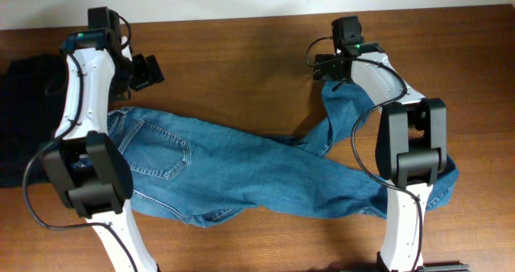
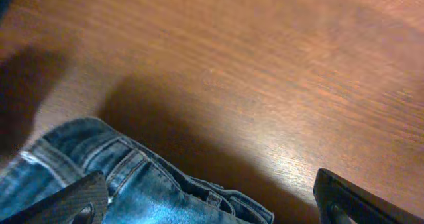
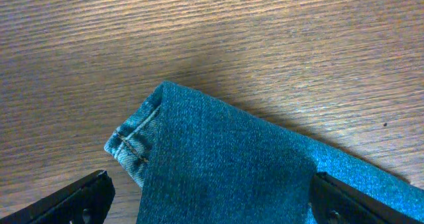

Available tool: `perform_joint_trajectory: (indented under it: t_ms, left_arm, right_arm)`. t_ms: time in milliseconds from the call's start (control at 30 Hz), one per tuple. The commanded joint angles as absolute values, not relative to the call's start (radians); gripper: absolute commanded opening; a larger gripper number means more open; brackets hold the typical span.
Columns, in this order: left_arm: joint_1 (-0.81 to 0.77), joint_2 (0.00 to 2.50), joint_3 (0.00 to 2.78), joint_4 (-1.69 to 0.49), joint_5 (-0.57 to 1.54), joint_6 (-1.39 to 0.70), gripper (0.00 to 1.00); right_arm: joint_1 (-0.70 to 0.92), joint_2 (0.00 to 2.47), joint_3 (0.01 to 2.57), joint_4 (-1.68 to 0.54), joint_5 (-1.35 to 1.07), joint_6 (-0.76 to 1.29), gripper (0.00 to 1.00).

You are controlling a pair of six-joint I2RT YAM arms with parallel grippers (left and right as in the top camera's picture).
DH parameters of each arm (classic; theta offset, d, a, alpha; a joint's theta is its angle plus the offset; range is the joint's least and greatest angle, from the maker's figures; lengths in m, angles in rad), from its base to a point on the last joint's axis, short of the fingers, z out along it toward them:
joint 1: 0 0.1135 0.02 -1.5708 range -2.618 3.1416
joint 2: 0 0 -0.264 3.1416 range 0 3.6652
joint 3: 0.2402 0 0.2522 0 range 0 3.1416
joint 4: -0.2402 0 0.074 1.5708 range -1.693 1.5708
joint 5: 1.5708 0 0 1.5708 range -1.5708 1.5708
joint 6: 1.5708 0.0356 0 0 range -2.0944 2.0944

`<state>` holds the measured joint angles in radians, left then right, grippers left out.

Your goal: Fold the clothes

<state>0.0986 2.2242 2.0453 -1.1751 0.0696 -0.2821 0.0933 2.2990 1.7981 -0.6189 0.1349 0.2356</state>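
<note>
The jeans point(image 1: 241, 171) lie spread across the wooden table point(image 1: 241, 47). The waist and back pockets are toward my left arm, and the legs run off to the right, crossing each other with a twist in the middle. One leg bends back up toward the far edge, and its end lies right under my right gripper point(image 1: 331, 67). I hold that gripper over the stitched hem point(image 3: 132, 144) because the end of a leg is the natural place to take hold for a fold. My fingers point(image 3: 73, 197) there are spread wide, one over bare wood and the other above the cloth, and grip nothing. The denim lies flat on the wood between them. My left gripper point(image 1: 145, 71) hangs over the top corner of the waistband point(image 2: 99, 151), the matching place at the other end of the garment. It too is wide open and empty, with one finger above the denim and the other out over bare wood. I judge that no fold has been made yet, since the legs are neither straightened nor stacked. The black garment point(image 1: 20, 103) at the far left edge is not my concern, and I am keeping clear of it.
</note>
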Motion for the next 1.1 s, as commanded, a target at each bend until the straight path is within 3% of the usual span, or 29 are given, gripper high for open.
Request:
perform_joint_trajectory:
  t_ms: [0, 233, 267, 367, 433, 500, 567, 667, 700, 1067]
  left_arm:
    - [0.105, 2.298, 2.051, -1.2, 0.054, -0.351, 0.95]
    - [0.105, 2.315, 2.051, -1.282, 0.022, -0.442, 0.89]
    - [0.105, 2.315, 2.051, -1.289, 0.021, -0.442, 0.84]
    - [0.105, 2.315, 2.051, -1.306, 0.022, -0.441, 0.58]
    - [0.105, 2.315, 2.051, -1.318, 0.022, -0.441, 0.22]
    - [0.105, 2.315, 2.052, -1.321, 0.034, -0.441, 0.01]
    - [0.105, 2.315, 2.064, -1.328, 0.073, -0.441, 0.01]
    - [0.107, 2.315, 2.136, -1.361, 0.134, -0.44, 0.0]
    - [0.107, 2.315, 2.17, -1.377, 0.139, -0.441, 0.01]
    - [0.088, 2.315, 2.704, -1.628, 0.134, -0.44, 0.01]
  right_arm:
    - [0.1, 2.304, 1.793, -0.616, 0.155, 0.244, 0.99]
    - [0.1, 2.304, 1.79, -0.613, 0.155, 0.244, 0.99]
    - [0.1, 2.306, 1.789, -0.612, 0.155, 0.244, 0.99]
    - [0.1, 2.313, 1.789, -0.612, 0.155, 0.244, 0.99]
    - [0.1, 2.314, 1.784, -0.612, 0.155, 0.244, 0.96]
    - [0.1, 2.314, 1.784, -0.613, 0.156, 0.243, 0.88]
    - [0.098, 2.314, 1.784, -0.612, 0.169, 0.241, 0.7]
    - [0.097, 2.307, 1.791, -0.617, 0.202, 0.22, 0.15]
    - [0.097, 2.304, 1.8, -0.625, 0.213, 0.21, 0.04]
    - [0.083, 2.289, 2.047, -0.803, 0.212, 0.196, 0.04]
